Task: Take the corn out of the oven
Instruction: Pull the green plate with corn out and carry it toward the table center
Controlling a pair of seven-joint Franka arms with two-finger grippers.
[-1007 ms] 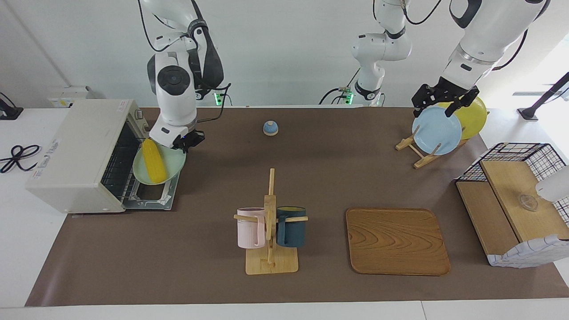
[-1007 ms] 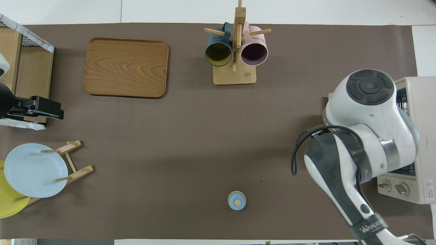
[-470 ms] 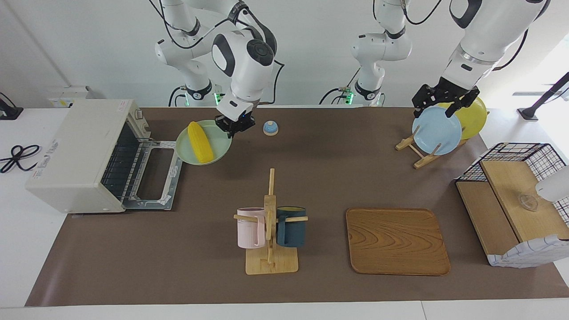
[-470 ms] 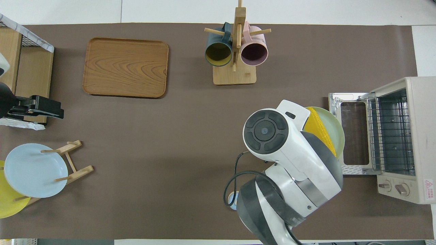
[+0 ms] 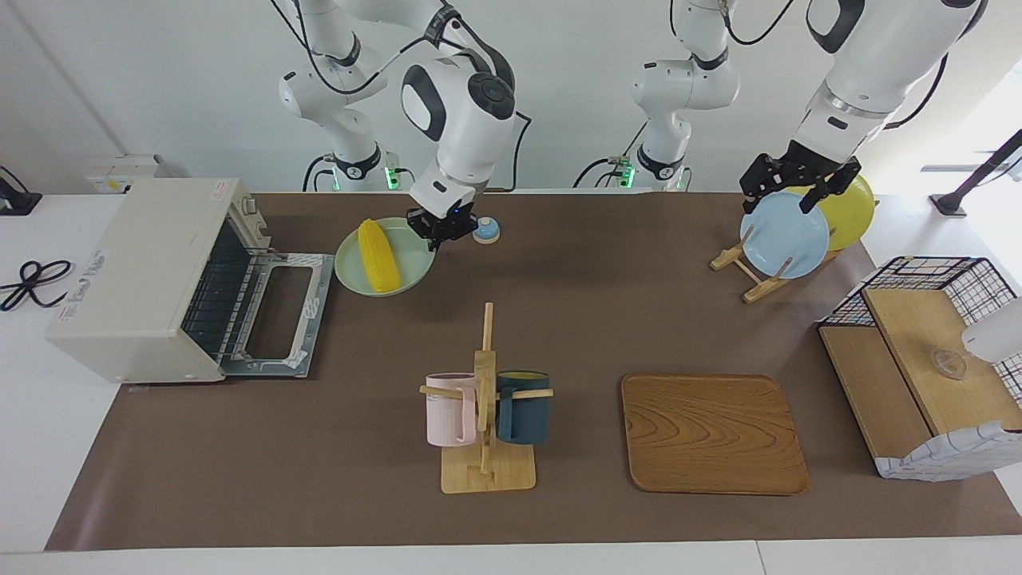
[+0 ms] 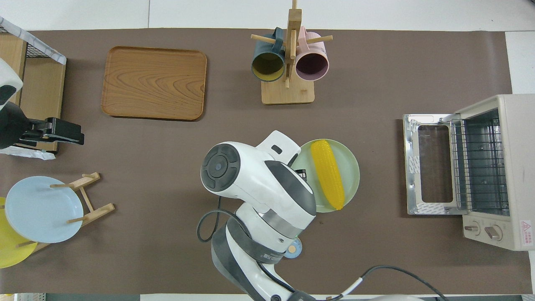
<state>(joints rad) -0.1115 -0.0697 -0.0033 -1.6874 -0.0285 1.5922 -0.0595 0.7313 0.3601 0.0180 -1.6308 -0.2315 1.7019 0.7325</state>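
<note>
1. Here the right gripper (image 5: 441, 231) is pinched tight on the rim of a pale green plate (image 5: 415, 275), at the plate's edge toward the left arm's end of the table.
2. The corn (image 5: 378, 255) lies lengthwise on that plate, out of the oven (image 5: 144, 279) and clear of its lowered door (image 5: 279, 315); in the overhead view the corn (image 6: 328, 173) sits slightly toward the oven side of the plate (image 6: 351, 167).
3. The plate is beside the oven (image 6: 493, 171), toward the middle of the table, with a strip of brown mat (image 5: 559, 319) between the plate and the door's edge. The plate is carried above the mat.
4. The oven stands open, its wire rack (image 6: 478, 163) bare.
5. A small blue bell (image 5: 485, 230) sits just beside the right gripper, toward the left arm's end.
6. The left gripper (image 5: 794, 185) waits over the plate rack (image 5: 746, 271), its fingers spread wide and clear of the light blue plate (image 5: 782, 235); a yellow plate (image 5: 850, 209) stands in the same rack, nearer to the robots.
7. Farther from the robots stand a mug tree (image 5: 485, 399) with a pink mug (image 5: 447, 409) and a dark blue mug (image 5: 524, 407), and a wooden tray (image 5: 711, 435).
</note>
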